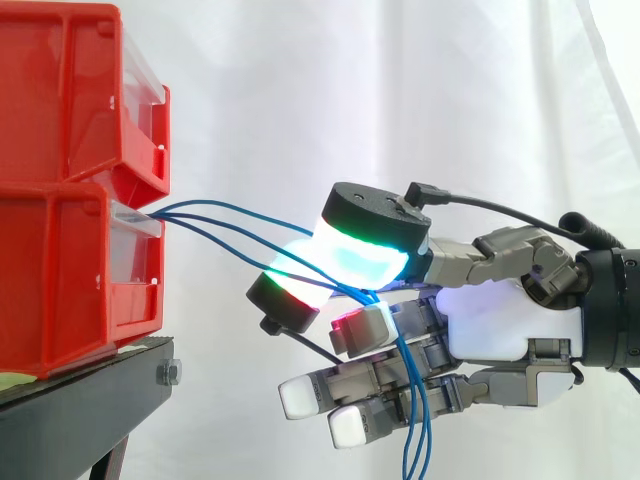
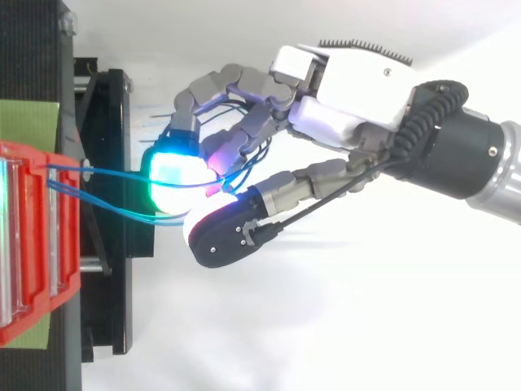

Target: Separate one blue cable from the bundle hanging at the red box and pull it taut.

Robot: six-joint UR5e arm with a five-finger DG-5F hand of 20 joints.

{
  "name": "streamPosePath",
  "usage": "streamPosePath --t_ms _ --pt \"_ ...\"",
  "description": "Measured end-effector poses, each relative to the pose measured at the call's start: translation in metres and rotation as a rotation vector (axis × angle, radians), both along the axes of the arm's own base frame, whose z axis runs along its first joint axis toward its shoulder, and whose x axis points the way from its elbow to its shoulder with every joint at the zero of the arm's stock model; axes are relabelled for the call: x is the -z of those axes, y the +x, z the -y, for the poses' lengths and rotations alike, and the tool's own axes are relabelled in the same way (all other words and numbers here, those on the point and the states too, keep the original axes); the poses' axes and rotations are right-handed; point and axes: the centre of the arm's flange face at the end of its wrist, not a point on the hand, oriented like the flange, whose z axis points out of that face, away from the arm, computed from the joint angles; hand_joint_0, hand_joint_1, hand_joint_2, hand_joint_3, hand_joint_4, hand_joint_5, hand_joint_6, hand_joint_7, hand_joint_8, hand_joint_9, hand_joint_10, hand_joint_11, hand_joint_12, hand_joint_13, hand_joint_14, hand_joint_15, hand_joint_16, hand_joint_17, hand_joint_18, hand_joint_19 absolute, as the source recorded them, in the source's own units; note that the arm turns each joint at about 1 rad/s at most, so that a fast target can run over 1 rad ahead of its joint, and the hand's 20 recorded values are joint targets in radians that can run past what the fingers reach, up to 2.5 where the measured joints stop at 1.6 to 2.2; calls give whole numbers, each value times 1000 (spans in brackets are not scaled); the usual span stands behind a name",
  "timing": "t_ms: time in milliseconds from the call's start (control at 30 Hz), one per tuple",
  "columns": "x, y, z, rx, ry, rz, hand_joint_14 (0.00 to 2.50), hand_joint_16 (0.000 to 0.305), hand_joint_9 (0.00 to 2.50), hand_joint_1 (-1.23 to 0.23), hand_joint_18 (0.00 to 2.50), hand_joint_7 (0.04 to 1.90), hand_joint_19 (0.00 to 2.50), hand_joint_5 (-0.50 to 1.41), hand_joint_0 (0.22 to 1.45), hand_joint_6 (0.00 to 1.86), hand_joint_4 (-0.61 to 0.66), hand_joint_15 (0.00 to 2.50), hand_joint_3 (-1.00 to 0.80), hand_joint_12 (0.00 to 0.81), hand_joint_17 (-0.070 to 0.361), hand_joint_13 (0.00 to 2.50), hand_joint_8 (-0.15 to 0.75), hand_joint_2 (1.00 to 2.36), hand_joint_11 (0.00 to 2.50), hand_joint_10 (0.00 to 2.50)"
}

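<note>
the blue cables (image 1: 222, 224) run sideways from the red box (image 1: 80, 270) straight to the hand (image 1: 500, 325), which pinches them between thumb and finger.

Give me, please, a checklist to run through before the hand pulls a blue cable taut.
1. Hand gripping: ok, its pads pinch the blue cables.
2. One cable singled out: not ok, several strands enter the pinch together.
3. Tautness: not ok, the strands curve between the lower red bin and the hand.
4. Anchoring inside the bin: cannot tell.
5. Loose ends clear: not ok, they hang across the lower fingers.
</note>
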Motion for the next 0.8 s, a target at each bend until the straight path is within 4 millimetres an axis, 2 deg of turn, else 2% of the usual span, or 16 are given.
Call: streamPosePath --t_ms 67,133,200,267,367,433,500,600,700,800 --pt "0 0 0 1 0 0 16 50 1232 -835 673 990 606 -115 500 858 10 479 -500 375 113 735 326 1000 1093 13" --pt "0 0 1 1 0 0 15 50 1258 -625 661 1022 606 -94 496 793 -11 454 -500 377 113 725 320 1000 949 16" --pt "0 0 2 2 1 0 15 49 1191 -486 549 1118 628 -77 513 711 -55 437 -500 371 110 647 300 1000 848 18" --pt "0 0 2 3 1 0 13 48 1166 -458 513 1143 626 -73 524 682 -63 421 -500 367 109 620 286 1000 811 16" --pt "0 0 4 3 1 1 13 47 1143 -476 484 1190 637 -69 543 657 -74 421 -500 360 105 593 278 1000 821 19" --pt "0 0 5 2 1 -1 14 46 1139 -572 479 1207 651 -79 557 678 -84 431 -500 358 103 591 284 1000 852 20" --pt "-1 0 5 0 1 -3 16 45 1146 -670 490 1078 652 -114 573 765 -53 445 -500 356 102 601 292 1000 912 19" --pt "-2 0 6 -1 0 -8 14 46 1139 -736 510 1006 639 -144 587 828 0 456 -500 363 104 615 303 1000 961 21" --pt "-4 1 6 -1 0 -9 15 47 1147 -729 536 957 645 -156 585 851 30 474 -500 369 106 648 315 1000 1025 17" --pt "-5 1 6 -1 -1 -10 15 51 1183 -654 606 887 626 -166 518 860 68 491 -500 391 115 714 337 1000 1042 15"
